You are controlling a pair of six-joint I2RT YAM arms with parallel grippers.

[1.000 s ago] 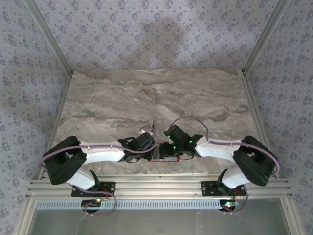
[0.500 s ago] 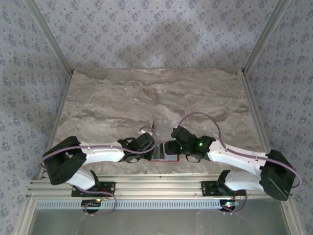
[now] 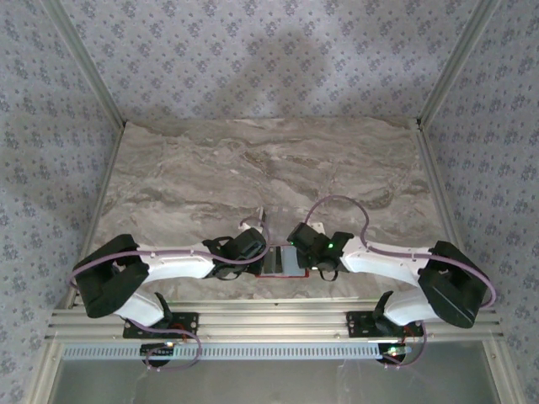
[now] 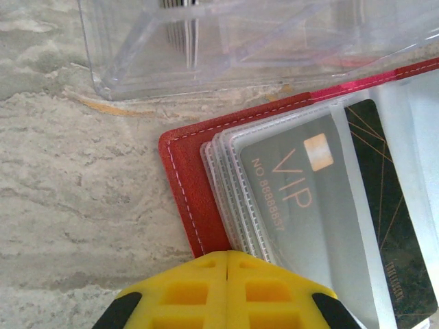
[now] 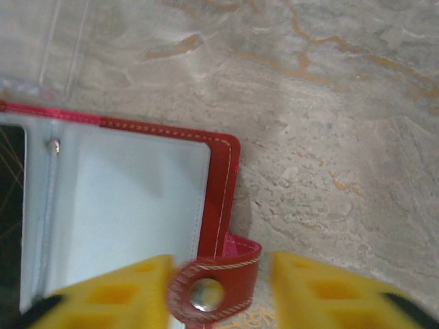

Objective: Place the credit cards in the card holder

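At the near edge of the table, between the two arms, the card holder lies opened flat with its grey inside facing up. In the left wrist view its red corner and a fan of clear sleeves run right up to the left claw. The yellow fingers are pressed together with no gap. Whether they pinch the wallet's edge or only rest on it cannot be told.

Two credit cards sit in the sleeves: a grey VIP card and, just beside it, a dark card with gold lines. A clear plastic box stands just beyond the holder's far edge.

In the right wrist view the right claw is spread apart, and the holder's snap tab lies between its fingers. They are not touching it. The holder's empty pale pocket sits to the left.

From above, both arms reach inward and low from their bases. The left claw and right claw are at opposite ends of the holder.

Half a second ago the right elbow swung out low to the right. It now stands further in and the right claw sits a little further right. The left arm has not shifted.
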